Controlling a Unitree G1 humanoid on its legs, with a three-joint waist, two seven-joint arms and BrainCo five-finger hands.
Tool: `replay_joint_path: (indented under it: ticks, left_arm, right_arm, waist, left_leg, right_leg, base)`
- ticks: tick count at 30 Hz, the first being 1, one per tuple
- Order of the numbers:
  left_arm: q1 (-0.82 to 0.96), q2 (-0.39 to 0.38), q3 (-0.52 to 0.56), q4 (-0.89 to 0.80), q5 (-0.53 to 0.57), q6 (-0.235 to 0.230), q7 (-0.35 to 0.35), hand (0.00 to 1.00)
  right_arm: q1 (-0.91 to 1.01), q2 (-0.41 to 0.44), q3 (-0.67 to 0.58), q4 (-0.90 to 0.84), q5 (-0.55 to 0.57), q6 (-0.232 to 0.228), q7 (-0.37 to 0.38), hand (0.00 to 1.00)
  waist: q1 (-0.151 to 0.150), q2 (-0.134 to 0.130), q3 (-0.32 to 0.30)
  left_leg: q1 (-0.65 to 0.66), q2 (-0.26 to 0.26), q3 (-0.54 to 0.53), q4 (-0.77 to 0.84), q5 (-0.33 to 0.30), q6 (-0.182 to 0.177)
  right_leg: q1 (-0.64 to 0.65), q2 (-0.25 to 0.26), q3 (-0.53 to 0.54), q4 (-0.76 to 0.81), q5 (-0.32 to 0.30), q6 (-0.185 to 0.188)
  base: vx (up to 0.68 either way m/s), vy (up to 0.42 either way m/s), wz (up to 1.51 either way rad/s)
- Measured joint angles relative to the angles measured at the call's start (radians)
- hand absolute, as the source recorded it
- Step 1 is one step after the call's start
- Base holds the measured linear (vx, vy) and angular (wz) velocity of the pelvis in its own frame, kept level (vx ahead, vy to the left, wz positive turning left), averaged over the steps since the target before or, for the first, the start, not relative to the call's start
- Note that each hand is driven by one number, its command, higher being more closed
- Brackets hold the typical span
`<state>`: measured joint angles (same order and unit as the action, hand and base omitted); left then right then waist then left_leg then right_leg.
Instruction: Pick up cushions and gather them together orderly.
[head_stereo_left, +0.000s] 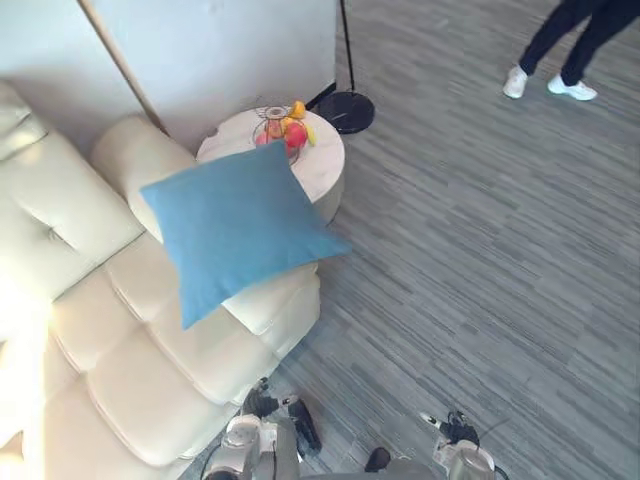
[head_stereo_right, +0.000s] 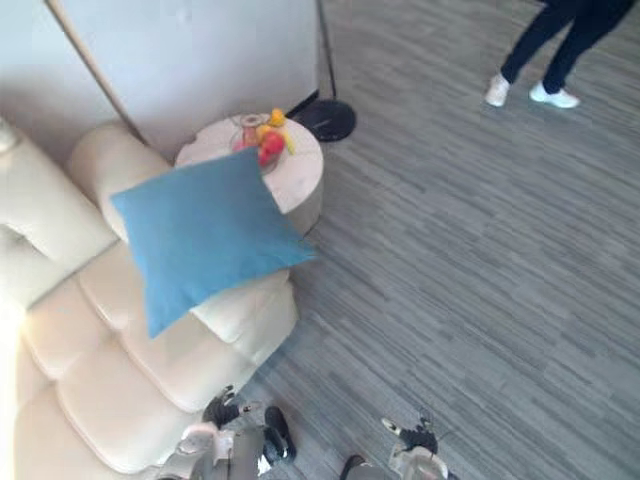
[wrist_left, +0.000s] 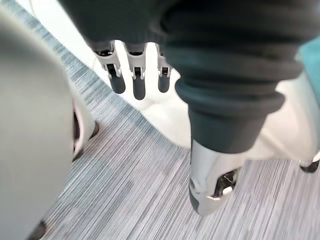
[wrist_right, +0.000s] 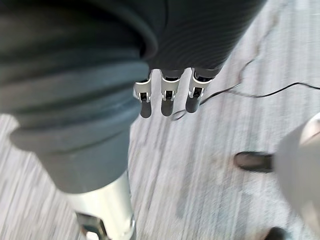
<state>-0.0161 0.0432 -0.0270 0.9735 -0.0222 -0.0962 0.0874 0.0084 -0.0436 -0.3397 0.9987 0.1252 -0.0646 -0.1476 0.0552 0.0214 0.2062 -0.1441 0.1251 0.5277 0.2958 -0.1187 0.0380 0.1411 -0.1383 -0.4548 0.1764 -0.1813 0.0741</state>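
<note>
At left of centre in the eye views, the blue cushion (head_stereo_left: 235, 225) lies tilted on the end of the cream sofa (head_stereo_left: 120, 350), one corner poking past the seat edge over the carpet, so a one-sided grab could tip it onto the floor. Its upper corner sits close to the fruit bowl (head_stereo_left: 283, 128) on the round side table (head_stereo_left: 325, 170), which a sweeping lift might knock. The left hand (wrist_left: 138, 85) hangs over the carpet with straight fingers, empty. The right hand (wrist_right: 169, 97) is likewise slack and empty.

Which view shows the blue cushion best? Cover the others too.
Left eye view: the whole blue cushion rests on the sofa, uncropped. Right eye view matches it. Left wrist view catches perhaps a blue sliver; right wrist view faces the floor.
</note>
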Motion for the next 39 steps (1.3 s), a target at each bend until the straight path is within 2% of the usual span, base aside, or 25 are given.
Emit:
replay_joint_path:
  ticks: [1, 2, 3, 4, 5, 6, 7, 8, 9, 10, 11, 12, 13, 14, 15, 17, 22, 26, 28, 34, 39]
  left_arm:
    - [0.012, -0.002, 0.006, 0.002, -0.001, 0.000, 0.000, 0.00]
    - [0.017, -0.003, 0.006, 0.002, -0.001, 0.001, -0.001, 0.00]
    - [0.022, -0.001, 0.006, 0.002, -0.001, 0.001, -0.002, 0.00]
    - [0.023, 0.005, 0.005, 0.004, -0.001, 0.007, -0.002, 0.00]
    - [0.023, 0.006, 0.003, 0.003, -0.001, 0.008, -0.002, 0.00]
    - [0.027, 0.013, -0.002, 0.003, -0.001, 0.012, 0.000, 0.00]
    - [0.032, 0.016, -0.002, 0.004, -0.001, 0.015, 0.000, 0.00]
    - [0.037, 0.022, -0.002, 0.004, -0.001, 0.016, 0.004, 0.00]
    - [0.030, 0.020, -0.002, 0.003, -0.001, 0.016, 0.009, 0.00]
    - [0.027, 0.018, -0.002, 0.003, -0.001, 0.016, 0.010, 0.00]
    - [0.023, 0.015, -0.002, 0.004, -0.001, 0.015, 0.011, 0.00]
    - [0.023, 0.019, -0.003, 0.004, -0.001, 0.014, 0.012, 0.00]
    - [0.024, 0.022, -0.001, 0.005, -0.001, 0.014, 0.014, 0.00]
    - [0.022, 0.013, 0.007, 0.016, -0.001, 0.014, 0.018, 0.00]
    - [0.021, 0.003, 0.008, 0.015, -0.001, 0.013, 0.018, 0.00]
    - [0.018, -0.017, 0.012, 0.015, -0.001, 0.013, 0.019, 0.00]
    - [-0.001, -0.041, 0.010, 0.009, -0.012, 0.001, 0.018, 0.00]
    - [0.007, -0.005, -0.003, -0.022, -0.027, -0.005, 0.024, 0.00]
    - [0.012, 0.017, -0.003, -0.045, -0.051, -0.005, 0.028, 0.00]
    - [0.022, 0.072, 0.031, -0.156, -0.080, -0.008, 0.044, 0.00]
    - [0.042, 0.108, 0.137, -0.263, -0.101, -0.008, 0.046, 0.00]
  right_arm:
    - [0.003, 0.000, 0.004, 0.000, -0.001, -0.001, 0.001, 0.00]
    - [0.005, 0.000, 0.007, 0.000, -0.004, -0.001, 0.001, 0.00]
    - [0.011, 0.003, 0.009, 0.001, -0.006, -0.001, 0.004, 0.00]
    - [0.024, 0.009, 0.010, 0.003, -0.005, 0.000, 0.014, 0.00]
    - [0.032, 0.008, 0.010, 0.003, -0.005, 0.000, 0.015, 0.00]
    - [0.038, 0.004, 0.012, 0.003, -0.005, 0.002, 0.016, 0.00]
    - [0.038, 0.002, 0.013, 0.003, -0.005, 0.002, 0.016, 0.00]
    - [0.040, -0.001, 0.029, 0.002, -0.004, 0.000, 0.016, 0.00]
    - [0.041, -0.002, 0.029, -0.001, 0.004, -0.005, 0.017, 0.00]
    - [0.041, -0.004, 0.029, -0.001, 0.004, -0.005, 0.017, 0.00]
    - [0.042, -0.004, 0.029, -0.001, 0.004, -0.005, 0.017, 0.00]
    - [0.048, 0.002, 0.030, -0.001, 0.004, -0.005, 0.017, 0.00]
    - [0.053, 0.007, 0.030, 0.001, 0.004, -0.005, 0.018, 0.00]
    - [0.050, 0.003, 0.028, 0.003, 0.004, -0.005, 0.018, 0.00]
    - [0.048, 0.000, 0.027, -0.005, 0.004, -0.008, 0.018, 0.00]
    - [0.043, -0.002, 0.026, -0.008, 0.004, -0.013, 0.018, 0.00]
    - [0.066, 0.006, 0.028, -0.038, 0.033, -0.015, 0.019, 0.00]
    - [0.076, 0.005, 0.028, -0.106, 0.044, -0.032, 0.013, 0.00]
    - [0.080, 0.004, 0.028, -0.167, 0.043, -0.037, 0.011, 0.00]
    - [0.072, -0.019, 0.027, -0.355, 0.030, -0.050, 0.010, 0.00]
    - [0.073, -0.062, -0.023, -0.511, -0.008, -0.053, 0.010, 0.00]
  waist:
    - [-0.003, 0.000, -0.001]
    - [-0.008, 0.012, -0.011]
    - [-0.014, 0.001, -0.018]
    - [-0.035, -0.021, -0.024]
    - [-0.038, -0.026, -0.027]
    - [-0.043, -0.025, -0.027]
    - [-0.045, -0.022, -0.027]
    - [-0.054, -0.017, -0.030]
    - [-0.058, -0.017, -0.030]
    - [-0.060, -0.011, -0.026]
    - [-0.065, -0.006, -0.025]
    - [-0.064, -0.031, -0.033]
    - [-0.063, -0.058, -0.035]
    - [-0.052, -0.026, -0.031]
    - [-0.051, -0.006, -0.036]
    - [-0.052, 0.016, -0.041]
    - [-0.055, 0.009, -0.046]
    - [-0.057, -0.009, -0.061]
    - [-0.055, -0.009, -0.062]
    - [-0.056, -0.007, -0.065]
    - [-0.064, 0.002, -0.086]
  left_leg:
    - [0.032, -0.016, -0.017, -0.018, -0.022, -0.010]
    - [0.050, -0.023, -0.040, -0.041, -0.039, -0.014]
    - [0.065, -0.040, -0.062, -0.058, -0.044, -0.011]
    - [0.089, -0.069, -0.119, -0.075, -0.057, 0.000]
    - [0.097, -0.074, -0.138, -0.079, -0.059, -0.001]
    - [0.119, -0.076, -0.171, -0.090, -0.060, -0.003]
    - [0.126, -0.076, -0.183, -0.095, -0.060, -0.005]
    - [0.135, -0.069, -0.227, -0.101, -0.061, -0.012]
    - [0.142, -0.057, -0.270, -0.102, -0.060, -0.021]
    - [0.144, -0.050, -0.290, -0.102, -0.062, -0.030]
    - [0.148, -0.040, -0.342, -0.099, -0.066, -0.056]
    - [0.147, -0.048, -0.379, -0.081, -0.076, -0.088]
    - [0.145, -0.053, -0.397, -0.062, -0.090, -0.109]
    - [0.144, -0.023, -0.422, -0.046, -0.096, -0.128]
    - [0.147, 0.000, -0.429, -0.060, -0.091, -0.138]
    - [0.162, 0.025, -0.441, -0.114, -0.065, -0.168]
    - [0.163, 0.044, -0.454, -0.170, 0.002, -0.178]
    - [0.141, 0.040, -0.406, -0.207, 0.059, -0.167]
    - [0.144, 0.035, -0.396, -0.228, 0.068, -0.167]
    - [0.171, 0.033, -0.372, -0.284, 0.099, -0.168]
    - [0.186, 0.027, -0.351, -0.332, 0.118, -0.164]
  right_leg:
    - [-0.022, -0.024, 0.009, 0.117, -0.013, 0.021]
    - [-0.064, -0.051, 0.025, 0.250, -0.019, 0.030]
    - [-0.125, -0.091, 0.048, 0.406, -0.010, 0.044]
    - [-0.200, -0.125, 0.105, 0.578, -0.035, 0.057]
    - [-0.214, -0.124, 0.118, 0.593, -0.060, 0.049]
    - [-0.241, -0.112, 0.133, 0.582, -0.098, 0.029]
    - [-0.256, -0.103, 0.140, 0.565, -0.108, 0.024]
    - [-0.293, -0.070, 0.172, 0.492, -0.123, 0.017]
    - [-0.330, -0.020, 0.248, 0.415, -0.121, 0.015]
    - [-0.343, 0.003, 0.286, 0.383, -0.116, 0.013]
    - [-0.368, 0.040, 0.382, 0.276, -0.070, 0.018]
    - [-0.364, 0.047, 0.447, 0.156, 0.013, 0.020]
    - [-0.361, 0.041, 0.465, 0.115, 0.122, 0.021]
    - [-0.333, 0.060, 0.424, 0.127, 0.117, -0.017]
    - [-0.331, 0.075, 0.395, 0.128, 0.097, -0.034]
    - [-0.328, 0.090, 0.349, 0.131, 0.077, -0.050]
    - [-0.252, 0.090, 0.232, 0.079, 0.053, -0.073]
    - [-0.223, 0.068, 0.152, 0.025, 0.053, -0.073]
    - [-0.210, 0.071, 0.132, 0.006, 0.059, -0.075]
    - [-0.187, 0.083, 0.137, -0.049, 0.108, -0.074]
    - [-0.173, 0.090, 0.148, -0.102, 0.143, -0.071]
  base:
    - [0.18, 0.119, 0.26]
    - [0.17, 0.095, 0.43]
    - [0.22, 0.033, 0.96]
    - [0.21, -0.035, 1.06]
    - [0.29, -0.063, 1.19]
    - [0.21, -0.061, 0.66]
    - [0.26, -0.094, 0.85]
    - [0.23, -0.131, 0.96]
    - [0.23, -0.160, 1.03]
    - [0.22, -0.201, 1.20]
    - [0.24, -0.247, 1.18]
    - [0.26, -0.274, 1.24]
    - [0.29, -0.319, 0.87]
    - [0.28, -0.298, 0.61]
    - [0.27, -0.286, 0.47]
    - [0.24, -0.256, 0.54]
    - [0.08, -0.151, 0.73]
    - [-0.01, -0.017, 0.63]
    - [-0.02, -0.004, 0.37]
    - [-0.02, 0.007, -0.02]
    - [-0.05, 0.026, -0.07]
